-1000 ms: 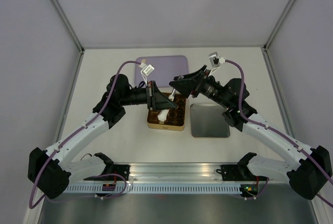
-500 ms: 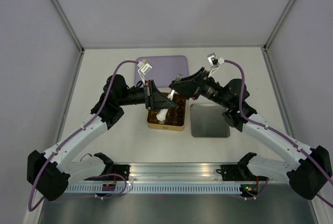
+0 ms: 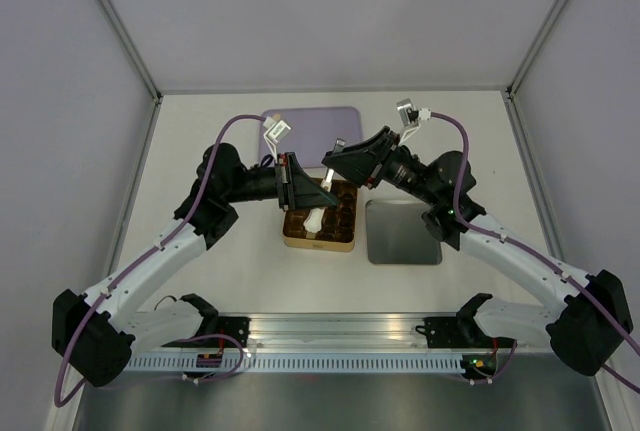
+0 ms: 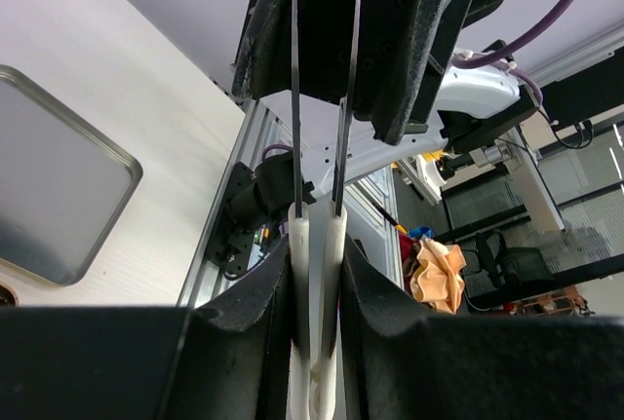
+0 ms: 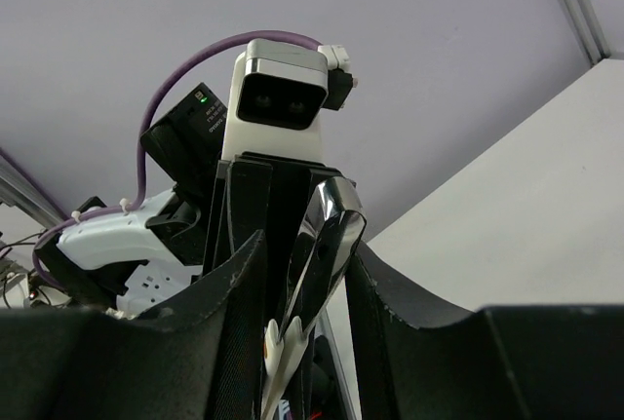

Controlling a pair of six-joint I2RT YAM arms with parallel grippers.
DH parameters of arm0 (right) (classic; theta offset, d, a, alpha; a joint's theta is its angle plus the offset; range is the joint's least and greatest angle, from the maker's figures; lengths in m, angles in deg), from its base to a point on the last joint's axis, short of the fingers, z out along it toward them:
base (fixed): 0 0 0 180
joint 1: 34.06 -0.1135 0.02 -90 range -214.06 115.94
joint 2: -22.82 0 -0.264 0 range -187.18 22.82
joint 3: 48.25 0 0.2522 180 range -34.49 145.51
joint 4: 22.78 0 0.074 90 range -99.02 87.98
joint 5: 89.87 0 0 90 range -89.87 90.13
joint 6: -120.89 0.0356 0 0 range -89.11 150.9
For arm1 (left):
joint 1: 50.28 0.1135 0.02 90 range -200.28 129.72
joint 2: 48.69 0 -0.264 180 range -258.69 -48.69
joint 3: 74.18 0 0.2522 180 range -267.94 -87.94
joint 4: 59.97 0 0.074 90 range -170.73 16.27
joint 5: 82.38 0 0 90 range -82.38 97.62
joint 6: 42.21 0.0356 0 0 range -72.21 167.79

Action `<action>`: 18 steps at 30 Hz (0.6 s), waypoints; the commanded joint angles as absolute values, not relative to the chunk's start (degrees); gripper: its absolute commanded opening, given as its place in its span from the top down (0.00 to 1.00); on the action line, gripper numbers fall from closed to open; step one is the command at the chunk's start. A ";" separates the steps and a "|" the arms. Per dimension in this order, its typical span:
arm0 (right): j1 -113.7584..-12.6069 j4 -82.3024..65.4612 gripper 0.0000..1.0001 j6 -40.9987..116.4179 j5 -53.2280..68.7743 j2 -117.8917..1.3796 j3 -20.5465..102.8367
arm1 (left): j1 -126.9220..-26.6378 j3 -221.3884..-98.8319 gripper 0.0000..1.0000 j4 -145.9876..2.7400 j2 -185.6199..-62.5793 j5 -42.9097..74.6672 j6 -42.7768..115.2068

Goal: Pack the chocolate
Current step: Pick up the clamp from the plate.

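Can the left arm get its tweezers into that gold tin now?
Probably yes: its fingers hold the tweezers over the gold tin. The right arm's fingers, closing around the same pair, hover near the far edge and might crowd it.

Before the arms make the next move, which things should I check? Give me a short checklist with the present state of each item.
1. Left gripper grips the tweezers: ok, its fingers clamp the white tips.
2. Right gripper has a firm hold on the tweezers: not yet; its jaws stand around the shiny metal end, but are still closing.
3. Gold tin sits below the tools: ok.
4. Chocolate is seated in the tin: cannot tell; too small and partly hidden.
5. Silver tray lies flat beside the tin: ok.
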State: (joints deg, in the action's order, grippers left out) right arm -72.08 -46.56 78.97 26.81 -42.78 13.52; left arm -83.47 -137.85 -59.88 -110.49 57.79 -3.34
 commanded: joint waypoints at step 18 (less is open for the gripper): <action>-72.29 -53.06 0.77 80.12 28.01 -44.24 14.55 | -83.15 -139.53 0.39 -64.40 -108.02 54.91 -3.54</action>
